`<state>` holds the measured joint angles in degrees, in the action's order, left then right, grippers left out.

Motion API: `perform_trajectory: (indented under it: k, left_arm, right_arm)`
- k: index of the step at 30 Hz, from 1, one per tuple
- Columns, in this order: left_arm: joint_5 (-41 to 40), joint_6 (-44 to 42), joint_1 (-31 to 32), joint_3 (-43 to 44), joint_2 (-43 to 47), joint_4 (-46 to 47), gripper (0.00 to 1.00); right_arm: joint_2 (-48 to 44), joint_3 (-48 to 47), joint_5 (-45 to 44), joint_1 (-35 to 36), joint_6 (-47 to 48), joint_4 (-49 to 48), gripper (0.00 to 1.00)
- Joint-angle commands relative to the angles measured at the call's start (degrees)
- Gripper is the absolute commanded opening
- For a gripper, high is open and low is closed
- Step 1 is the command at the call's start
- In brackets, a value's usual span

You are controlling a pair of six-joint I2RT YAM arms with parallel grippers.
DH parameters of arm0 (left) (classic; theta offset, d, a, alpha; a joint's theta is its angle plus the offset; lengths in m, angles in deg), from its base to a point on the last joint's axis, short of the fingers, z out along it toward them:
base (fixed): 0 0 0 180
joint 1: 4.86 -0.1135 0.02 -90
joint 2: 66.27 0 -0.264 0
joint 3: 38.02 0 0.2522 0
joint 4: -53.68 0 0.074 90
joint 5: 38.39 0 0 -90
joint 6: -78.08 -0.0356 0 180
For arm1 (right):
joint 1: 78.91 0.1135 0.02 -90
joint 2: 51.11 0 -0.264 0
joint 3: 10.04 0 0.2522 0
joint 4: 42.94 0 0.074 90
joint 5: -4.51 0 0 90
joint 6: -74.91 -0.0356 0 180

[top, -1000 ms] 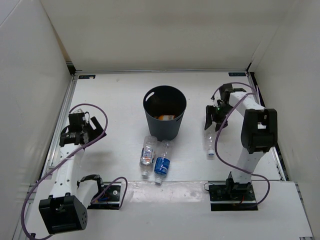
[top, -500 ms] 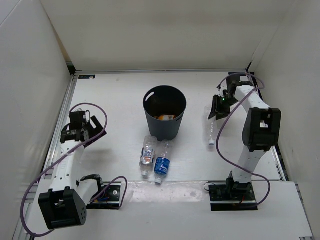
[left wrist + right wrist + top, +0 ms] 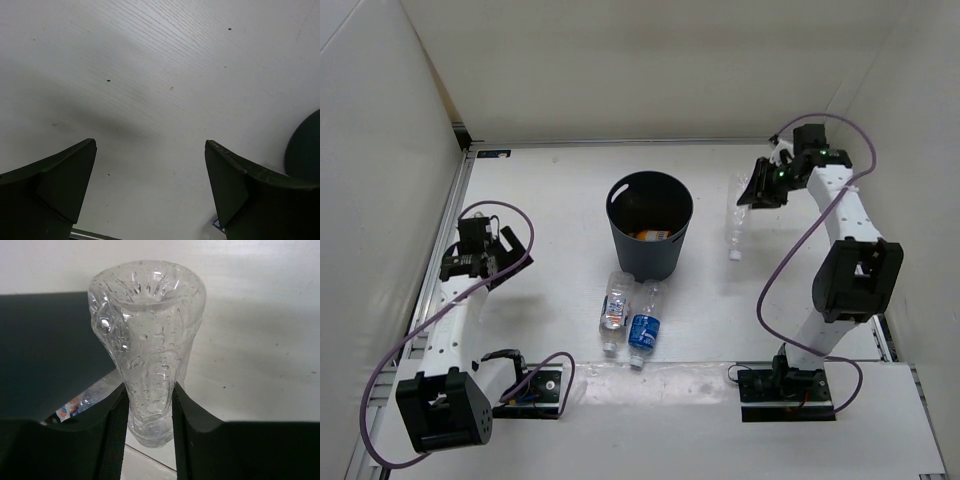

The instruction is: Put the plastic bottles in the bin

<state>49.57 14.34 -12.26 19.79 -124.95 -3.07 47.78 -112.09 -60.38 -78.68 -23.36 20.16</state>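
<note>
At 9 o'clock: left arm (image 3: 448, 320), jaws spread wide above bare counter (image 3: 165, 75), gripping nothing. At centre: bin (image 3: 650, 255) upright, orange bottle (image 3: 650, 235) lying inside. Just at 6 o'clock of bin: white-blue bottle (image 3: 613, 308) and blue bottle (image 3: 642, 332) lying side by side, touching, on counter. At 2 o'clock: right arm (image 3: 845, 205), jaws clamped on clear bottle (image 3: 734, 225), tilted, hanging at 3 o'clock of bin, apart from it

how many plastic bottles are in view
4. Clear bottle in the right gripper; white-label bottle and blue-label bottle lying before the bin; orange bottle inside it, partly hidden. Bin may hide more.
</note>
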Motion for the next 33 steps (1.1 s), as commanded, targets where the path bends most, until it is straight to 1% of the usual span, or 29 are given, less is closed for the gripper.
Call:
perform_trajectory:
  k: [1,2,3,5,6,7,8,10,13,14,15,17,18,20,21,23,27,33]
  left_arm:
    - [0.90,-0.86,-0.07,0.95,2.16,0.09,1.00]
    - [0.99,-0.77,-0.16,0.77,2.51,0.35,1.00]
    - [0.90,-0.77,-0.07,0.60,2.60,0.53,1.00]
    - [1.25,-0.60,-0.07,0.51,2.69,0.71,1.00]
    - [1.25,-0.60,-0.07,0.51,2.60,0.71,1.00]
    - [1.43,-0.68,-0.07,0.86,2.60,0.62,1.00]
    - [1.60,-0.51,-0.07,0.95,2.77,0.53,1.00]
    - [1.69,-0.95,-0.07,1.39,2.69,0.36,1.00]
    - [1.69,-1.56,-0.07,1.83,2.69,0.27,1.00]
    - [1.69,-1.56,-0.07,1.83,2.60,0.18,1.00]
    - [1.69,-1.56,-0.07,2.00,3.04,0.09,1.00]
    - [1.69,-1.48,-0.24,1.91,3.21,-0.17,1.00]
    - [1.78,-1.39,0.10,1.74,3.56,-0.35,1.00]
    - [1.87,-1.21,-0.07,1.74,3.74,-0.78,1.00]
    - [1.87,-1.47,-0.07,1.56,4.18,-0.87,1.00]
    - [1.87,-1.82,-0.07,1.30,5.14,-1.05,1.00]
    - [1.78,-2.18,-0.07,0.77,5.76,-1.40,1.00]
    - [1.87,-2.71,-0.07,0.42,6.20,-1.32,1.00]
  right_arm:
    - [-2.74,-10.71,3.55,-1.55,-2.53,-3.64,0.00]
    - [-2.83,-12.50,3.46,-1.37,-2.71,-3.55,0.00]
    - [-2.83,-17.48,3.29,-0.94,-2.97,-4.33,0.00]
    - [-3.09,-21.03,1.54,-0.32,-4.20,-4.95,0.00]
    - [-3.18,-24.18,0.66,1.42,-6.21,-5.83,0.00]
    - [-3.27,-27.25,-1.61,1.79,-6.75,-6.36,0.00]
    - [-3.61,-30.07,-2.94,3.62,-7.28,-6.80,0.00]
    - [-4.49,-32.02,-1.82,5.04,-6.85,-11.61,0.00]
    - [-8.26,-30.37,0.47,10.21,-6.58,-18.91,0.00]
    - [-10.02,-27.05,0.73,11.45,-5.88,-22.15,0.00]
    - [-11.17,-26.06,1.35,15.11,-4.75,-24.10,0.00]
    - [-13.45,-20.81,1.88,17.42,-2.64,-27.69,0.00]
    - [-14.68,-17.74,2.31,20.48,-2.36,-28.68,0.00]
    - [-16.61,-13.51,2.06,22.61,0.18,-32.09,0.00]
    - [-17.41,-11.22,1.36,25.93,1.14,-32.55,0.00]
    - [-18.46,-8.23,0.56,29.02,5.01,-33.34,0.00]
    - [-18.82,-4.96,-1.37,31.67,6.07,-33.96,0.00]
    - [-17.86,-3.12,-1.64,31.76,5.81,-31.50,0.00]
